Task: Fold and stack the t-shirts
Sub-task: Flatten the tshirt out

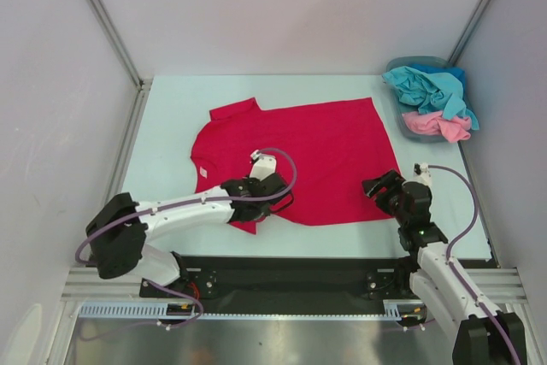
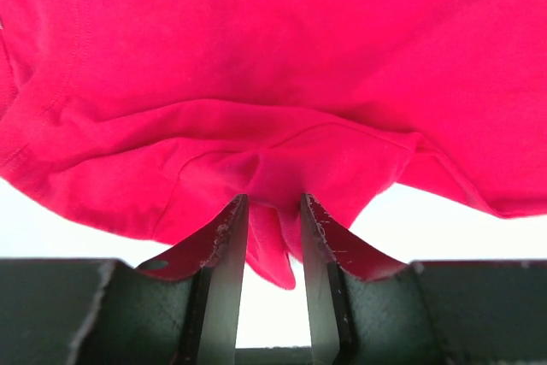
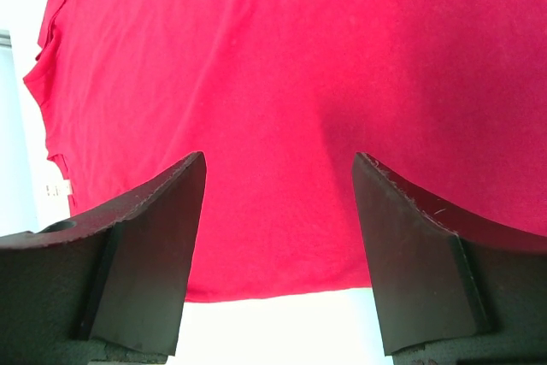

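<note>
A crimson red t-shirt (image 1: 320,156) lies spread on the table, its small white neck label (image 1: 203,174) at the left. My left gripper (image 1: 250,214) is low at the shirt's near left edge. In the left wrist view its jaws (image 2: 273,203) stand a little apart, and a bunched fold of the red cloth (image 2: 272,250) lies on the table below them. My right gripper (image 1: 379,187) hovers at the shirt's near right corner. In the right wrist view it is open (image 3: 279,160), with the flat red shirt (image 3: 282,83) beyond it and nothing between its fingers.
A blue-grey basket (image 1: 427,61) stands at the back right and holds a teal-blue shirt (image 1: 432,87) and a light pink shirt (image 1: 436,126). Metal frame rails run along the table's left and right sides. White walls close the cell.
</note>
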### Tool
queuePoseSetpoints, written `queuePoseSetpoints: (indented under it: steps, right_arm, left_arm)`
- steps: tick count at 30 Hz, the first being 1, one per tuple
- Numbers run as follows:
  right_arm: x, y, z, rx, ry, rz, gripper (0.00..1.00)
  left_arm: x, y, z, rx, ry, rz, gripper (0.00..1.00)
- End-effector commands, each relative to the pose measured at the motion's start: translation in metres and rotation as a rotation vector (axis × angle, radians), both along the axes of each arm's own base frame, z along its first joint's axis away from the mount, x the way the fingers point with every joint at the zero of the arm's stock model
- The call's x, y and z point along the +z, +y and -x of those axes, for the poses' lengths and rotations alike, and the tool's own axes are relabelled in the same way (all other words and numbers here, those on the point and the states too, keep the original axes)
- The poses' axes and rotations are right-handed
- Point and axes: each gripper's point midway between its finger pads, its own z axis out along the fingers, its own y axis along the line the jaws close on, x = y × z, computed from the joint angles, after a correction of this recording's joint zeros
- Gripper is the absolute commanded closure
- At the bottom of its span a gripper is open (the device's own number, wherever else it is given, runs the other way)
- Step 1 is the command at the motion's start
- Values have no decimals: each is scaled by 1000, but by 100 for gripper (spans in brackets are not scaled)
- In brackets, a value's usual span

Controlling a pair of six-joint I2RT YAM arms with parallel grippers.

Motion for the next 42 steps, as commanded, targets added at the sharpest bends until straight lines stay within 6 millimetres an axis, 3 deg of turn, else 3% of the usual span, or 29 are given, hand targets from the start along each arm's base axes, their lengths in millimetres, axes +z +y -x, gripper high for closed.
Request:
queuePoseSetpoints:
  steps: [1,4,8,15,18,26,42]
  right_arm:
    - [-1,1,-2,7,-6,-3,26]
    - [-3,3,-3,8,-1,-6,26]
    - [-1,2,-4,8,-5,-3,26]
    - [-2,2,-4,6,-2,-1,26]
    - [0,2,-6,6,-3,-2,26]
    - [5,1,-8,5,-11,-2,26]
    - [14,1,-8,4,-31,-3,26]
  left_arm:
    - [34,-7,0,2,-55,82,64]
    - [54,-13,5,-23,-78,115,64]
    - [60,-24,22,-64,-64,165,64]
    - [13,-29,58,-87,0,125,64]
    - [6,-34,66,-103,2,154,64]
    - [3,-30,66,-101,-9,161,64]
    - [-26,-20,62,-81,-3,47,64]
